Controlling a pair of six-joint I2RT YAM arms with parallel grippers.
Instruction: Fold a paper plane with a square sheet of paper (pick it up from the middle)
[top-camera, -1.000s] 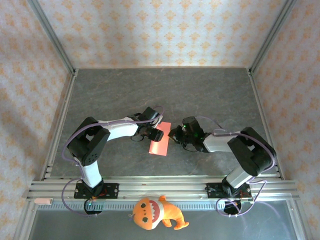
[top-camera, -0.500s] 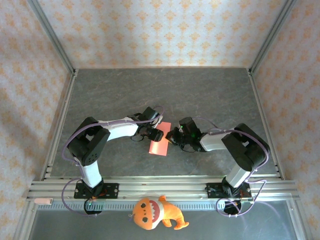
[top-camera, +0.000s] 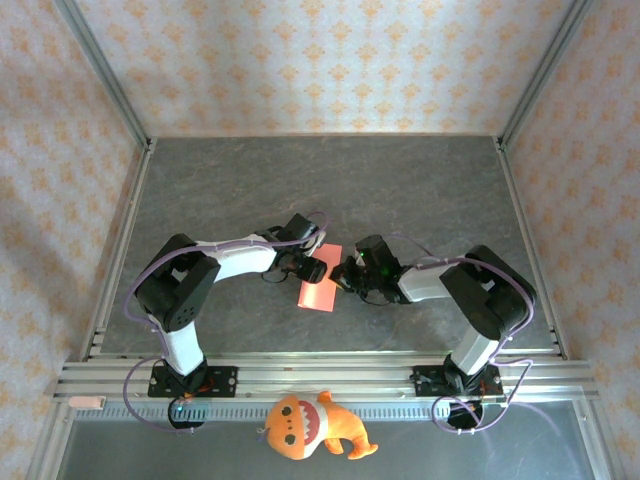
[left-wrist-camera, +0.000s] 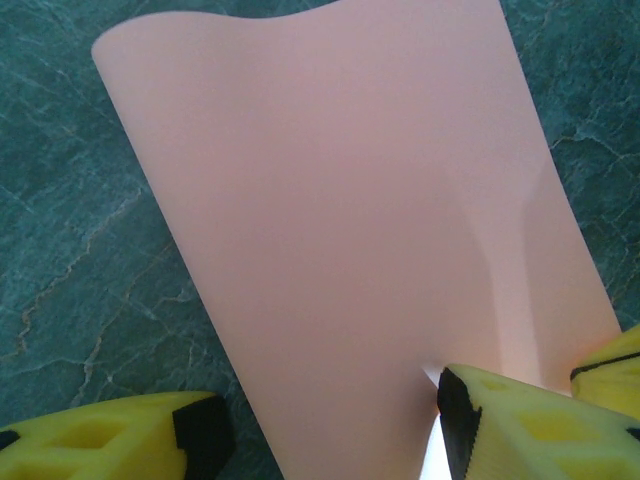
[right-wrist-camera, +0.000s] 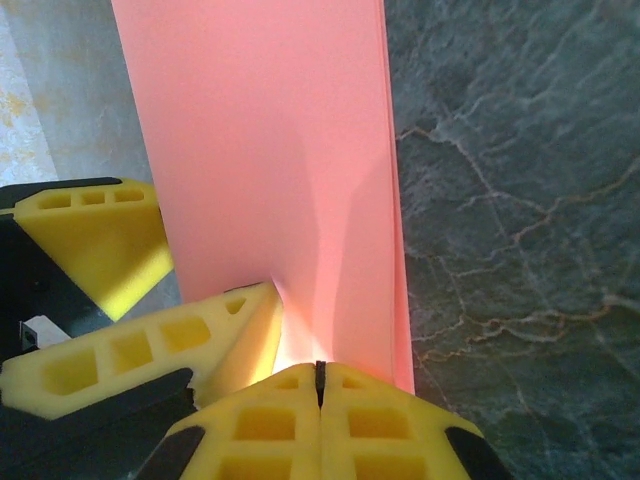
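Within the last second the right gripper slides left onto the right edge of the square sheet of paper, mid-frame, pads together. The left gripper stays, jaws apart, straddling the opposite edge. The next crease looks ready.

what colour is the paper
Plain red-pink paper, clearest in the right wrist view.

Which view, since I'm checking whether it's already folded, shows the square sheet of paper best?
Right wrist: the square sheet of paper shows a doubled edge along its right side, under the tips of the shut right end effector. Top external shows a red rectangle; left wrist, a bowed pink surface.
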